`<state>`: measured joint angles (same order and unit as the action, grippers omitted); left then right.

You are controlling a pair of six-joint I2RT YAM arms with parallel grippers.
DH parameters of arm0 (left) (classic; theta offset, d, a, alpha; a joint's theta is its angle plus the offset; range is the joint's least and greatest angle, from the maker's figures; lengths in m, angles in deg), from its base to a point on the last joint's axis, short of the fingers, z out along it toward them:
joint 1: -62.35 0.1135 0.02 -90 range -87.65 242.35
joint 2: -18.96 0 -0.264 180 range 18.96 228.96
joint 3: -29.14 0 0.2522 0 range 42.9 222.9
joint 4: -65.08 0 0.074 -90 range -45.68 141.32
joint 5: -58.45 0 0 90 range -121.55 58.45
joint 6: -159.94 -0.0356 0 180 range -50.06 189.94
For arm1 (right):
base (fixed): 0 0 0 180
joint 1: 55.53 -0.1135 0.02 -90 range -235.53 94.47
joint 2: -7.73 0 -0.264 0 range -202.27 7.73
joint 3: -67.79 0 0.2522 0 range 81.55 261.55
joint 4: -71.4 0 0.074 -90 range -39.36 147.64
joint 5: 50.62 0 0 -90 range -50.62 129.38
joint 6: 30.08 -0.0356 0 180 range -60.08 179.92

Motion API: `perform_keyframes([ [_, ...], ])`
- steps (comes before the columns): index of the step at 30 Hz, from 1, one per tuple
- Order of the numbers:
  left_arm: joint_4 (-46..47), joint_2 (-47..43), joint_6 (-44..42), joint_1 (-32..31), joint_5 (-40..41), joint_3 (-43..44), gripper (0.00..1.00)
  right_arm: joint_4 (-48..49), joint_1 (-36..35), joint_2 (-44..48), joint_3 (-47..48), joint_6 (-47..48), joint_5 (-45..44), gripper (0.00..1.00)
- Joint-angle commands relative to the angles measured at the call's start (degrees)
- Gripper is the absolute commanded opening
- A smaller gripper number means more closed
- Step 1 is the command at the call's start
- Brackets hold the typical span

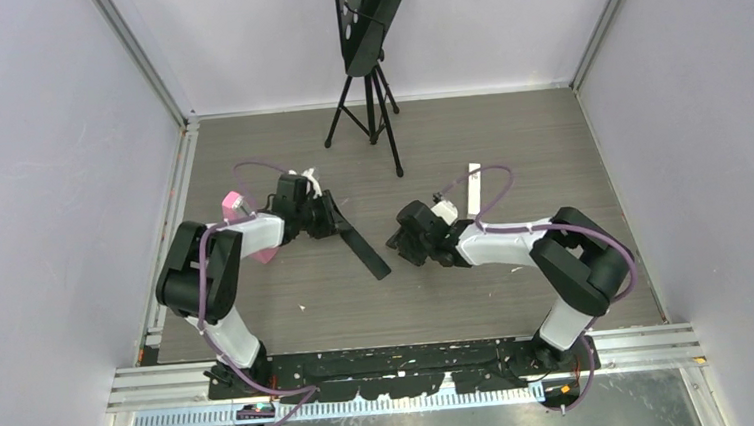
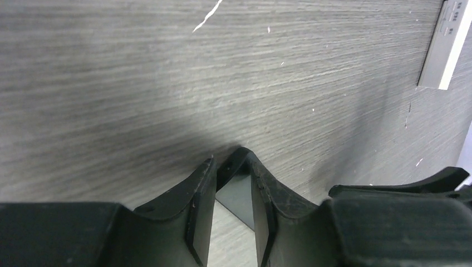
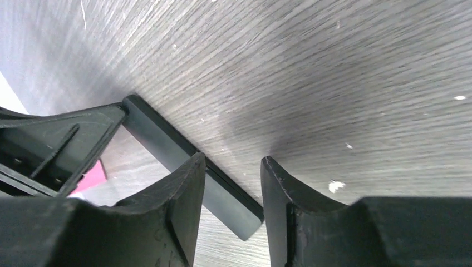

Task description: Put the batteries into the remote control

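Remote (image 3: 167,144), black, slants over the surface (image 1: 478,286): we see our left pincer (image 2: 228,161) clamped on one end; the right wrist view shows the other end between the spread, empty right pincer (image 3: 231,164).

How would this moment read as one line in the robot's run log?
left gripper: shut on black remote | right gripper: open at its free end | white remote: lying apart | batteries: none in view

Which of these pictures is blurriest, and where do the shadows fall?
Left wrist view: blurriest, the table grain smears at left, and a dark shadow spreads ahead of the left fingers. Right wrist view: grain crisper, a softer shadow beyond the right fingers. Top view: sharp, evenly lit, only faint shadows.
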<state>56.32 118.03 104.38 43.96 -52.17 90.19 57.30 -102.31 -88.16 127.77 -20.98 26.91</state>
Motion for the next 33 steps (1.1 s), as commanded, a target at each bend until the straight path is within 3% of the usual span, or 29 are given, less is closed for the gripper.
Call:
perform_keyframes([
  [1, -13.92, -1.29, 1.39, -0.61, 4.04, -2.10, 0.35, -7.13, -0.11, 4.94, 1.27, 14.27, -4.02, 0.50],
  [6, -14.56, -3.76, 2.24, -0.68, 1.61, -3.99, 0.40, -14.87, 0.04, 8.00, 2.12, 20.13, -4.38, 0.66],
  [11, -13.94, -5.46, 3.01, -0.84, -0.59, -7.31, 0.41, -15.40, 0.25, 10.67, -0.56, 20.05, 2.56, 0.68],
  [18, -14.55, -7.83, 2.42, -1.18, -1.94, -9.29, 0.37, -12.63, 0.22, 9.12, -0.97, 18.61, 8.80, 0.59],
  [26, -14.83, -8.02, 1.98, -1.19, -1.96, -9.40, 0.37, -11.94, 0.16, 4.03, 0.48, 18.46, 9.87, 0.58],
  [33, -14.37, -7.50, 1.44, -1.20, -2.79, -9.64, 0.37, -11.45, -0.48, -0.26, 1.55, 18.15, 9.86, 0.38],
])
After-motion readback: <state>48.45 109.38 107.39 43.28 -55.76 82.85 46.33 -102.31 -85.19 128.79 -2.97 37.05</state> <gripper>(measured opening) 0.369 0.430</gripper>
